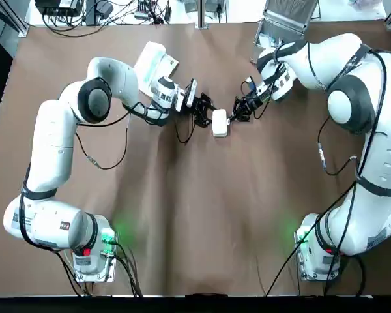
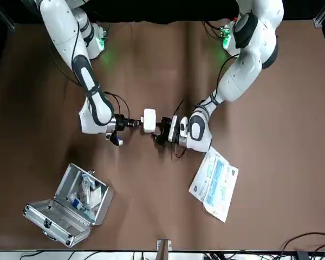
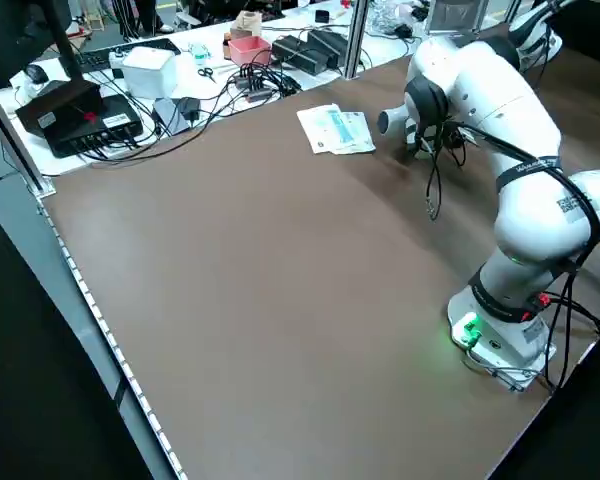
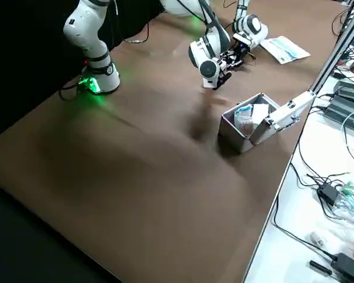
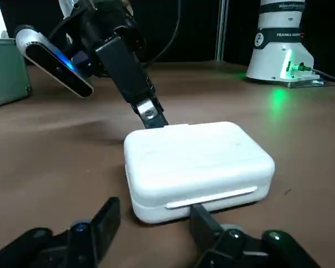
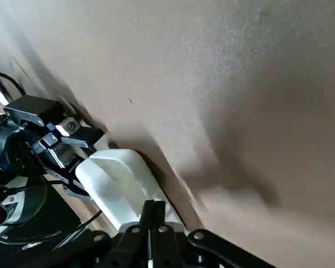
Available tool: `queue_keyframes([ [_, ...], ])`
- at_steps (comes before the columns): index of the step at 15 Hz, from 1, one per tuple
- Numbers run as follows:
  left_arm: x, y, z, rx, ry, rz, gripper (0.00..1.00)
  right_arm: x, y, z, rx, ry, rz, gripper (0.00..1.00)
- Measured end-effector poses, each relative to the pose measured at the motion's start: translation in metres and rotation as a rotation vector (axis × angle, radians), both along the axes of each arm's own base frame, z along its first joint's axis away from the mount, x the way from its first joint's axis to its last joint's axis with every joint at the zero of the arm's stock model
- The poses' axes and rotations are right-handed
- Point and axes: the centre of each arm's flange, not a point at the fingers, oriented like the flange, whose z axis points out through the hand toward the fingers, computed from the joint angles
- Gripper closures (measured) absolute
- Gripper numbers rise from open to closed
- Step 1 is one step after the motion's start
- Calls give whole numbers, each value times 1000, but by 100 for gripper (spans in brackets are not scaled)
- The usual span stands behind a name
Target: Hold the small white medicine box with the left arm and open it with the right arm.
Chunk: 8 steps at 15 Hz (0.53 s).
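Note:
The small white medicine box (image 1: 219,122) (image 2: 149,120) lies flat and closed on the brown table, between the two grippers. My left gripper (image 1: 205,112) (image 5: 153,211) is open, its fingertips low at the box's (image 5: 195,164) near side, one tip touching the lower edge. My right gripper (image 1: 233,116) (image 6: 154,207) is shut, its joined fingertips resting on the opposite top edge of the box (image 6: 117,178). In the left wrist view the right gripper (image 5: 149,113) slants down onto the lid's far rim. The left side view hides the box behind the left arm.
An open metal case (image 1: 283,23) (image 2: 70,208) (image 4: 253,121) with small packets stands behind the right arm. A white and blue leaflet (image 1: 155,62) (image 2: 215,181) (image 3: 335,128) lies behind the left arm. Cables and gear crowd the bench past the table's far edge.

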Motion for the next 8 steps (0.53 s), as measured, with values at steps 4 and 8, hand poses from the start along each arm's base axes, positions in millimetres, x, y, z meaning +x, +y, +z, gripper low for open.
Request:
queue_keyframes([
  [4,0,0,0,0,-1,0,48,-2,0,-4,-2,7,1,99],
  [8,0,0,0,0,-1,0,48,-4,3,-5,0,12,9,99],
])
